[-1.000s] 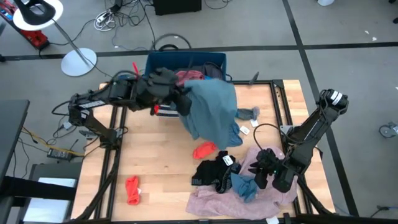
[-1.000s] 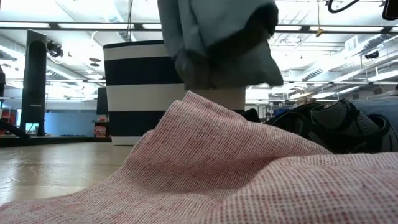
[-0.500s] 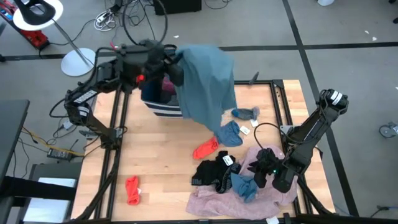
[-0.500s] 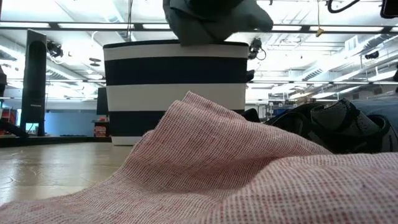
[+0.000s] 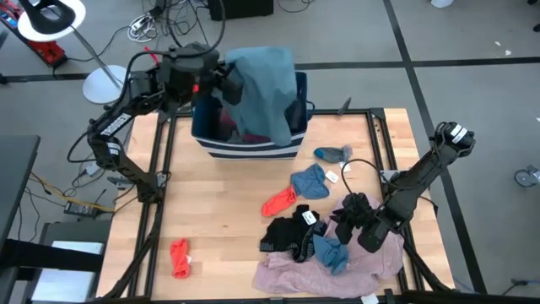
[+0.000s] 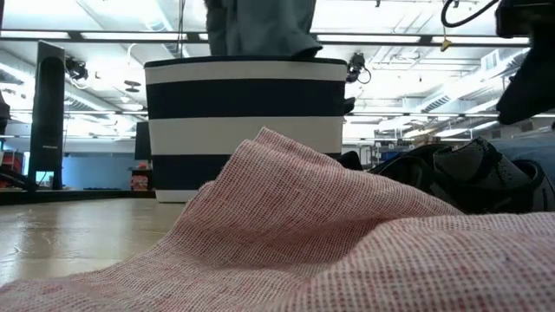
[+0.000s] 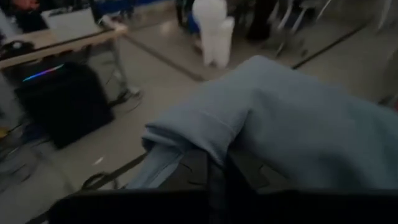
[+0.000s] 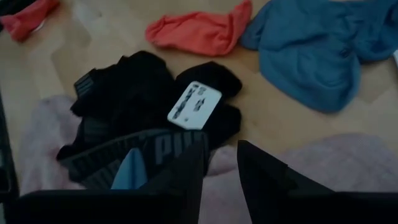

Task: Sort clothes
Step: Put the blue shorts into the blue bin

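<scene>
The left gripper (image 5: pixel 221 82) is clamped on the teal-grey garment (image 5: pixel 261 89), which hangs over the striped bin (image 5: pixel 249 148) with its hem inside. Released off-centre, it could drape over the bin's rim (much fabric hangs toward the far side). The right gripper (image 5: pixel 359 232), fingers slightly parted and empty, hovers over the black piece (image 8: pixel 143 106), well away from the bin.

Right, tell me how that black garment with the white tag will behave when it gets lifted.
The black garment lies crumpled on the table, so it will probably hang limp. It touches the pink shirt, which might drag along. The right claw hovers open nearby.
</scene>
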{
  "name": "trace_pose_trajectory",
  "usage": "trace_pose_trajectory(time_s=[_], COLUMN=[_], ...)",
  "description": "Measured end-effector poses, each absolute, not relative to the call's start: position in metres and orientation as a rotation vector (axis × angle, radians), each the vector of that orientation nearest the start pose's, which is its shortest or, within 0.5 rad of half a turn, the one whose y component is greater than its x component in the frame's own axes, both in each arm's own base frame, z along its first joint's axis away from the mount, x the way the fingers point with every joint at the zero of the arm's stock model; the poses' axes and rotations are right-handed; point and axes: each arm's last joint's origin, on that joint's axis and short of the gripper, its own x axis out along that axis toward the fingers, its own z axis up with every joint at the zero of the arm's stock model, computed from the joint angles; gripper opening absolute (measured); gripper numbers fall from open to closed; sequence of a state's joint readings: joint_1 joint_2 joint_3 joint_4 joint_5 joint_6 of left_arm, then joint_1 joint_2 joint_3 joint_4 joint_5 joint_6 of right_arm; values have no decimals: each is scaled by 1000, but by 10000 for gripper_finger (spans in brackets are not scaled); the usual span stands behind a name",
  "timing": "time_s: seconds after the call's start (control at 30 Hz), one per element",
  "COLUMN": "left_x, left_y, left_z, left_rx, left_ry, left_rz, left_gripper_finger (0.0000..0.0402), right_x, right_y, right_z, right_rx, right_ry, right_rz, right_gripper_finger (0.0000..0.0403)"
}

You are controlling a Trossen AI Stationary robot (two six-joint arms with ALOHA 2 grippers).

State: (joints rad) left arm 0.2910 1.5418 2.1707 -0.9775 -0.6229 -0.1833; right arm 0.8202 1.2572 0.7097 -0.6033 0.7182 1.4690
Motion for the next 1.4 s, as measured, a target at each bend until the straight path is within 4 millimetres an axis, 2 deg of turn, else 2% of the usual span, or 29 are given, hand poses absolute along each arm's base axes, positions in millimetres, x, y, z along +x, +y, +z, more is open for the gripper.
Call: trace_pose_trajectory(time_s=[0.23,0.33,0.43,0.7,0.93,1.2,1.4], left_x=[236,239,247,259,263,253,254], left_y=[110,117,124,143,167,195,206], left_z=[507,491,471,406,358,313,270], left_rx=[-102,-125,-161,-204,-316,-485,-540], left_ry=[471,560,641,860,894,868,983], left_rz=[1008,970,904,887,810,761,700], left_gripper_finger=[24,22,23,23,28,26,25], right_x=[169,171,174,177,181,185,188], right_y=[135,133,131,130,129,126,120], right_z=[197,197,197,198,199,200,200], right_rx=[594,591,597,626,654,675,686], right_ry=[653,650,643,629,612,597,589], right_rz=[-529,-536,-544,-541,-540,-556,-584], right_gripper_finger=[99,99,97,96,91,90,91])
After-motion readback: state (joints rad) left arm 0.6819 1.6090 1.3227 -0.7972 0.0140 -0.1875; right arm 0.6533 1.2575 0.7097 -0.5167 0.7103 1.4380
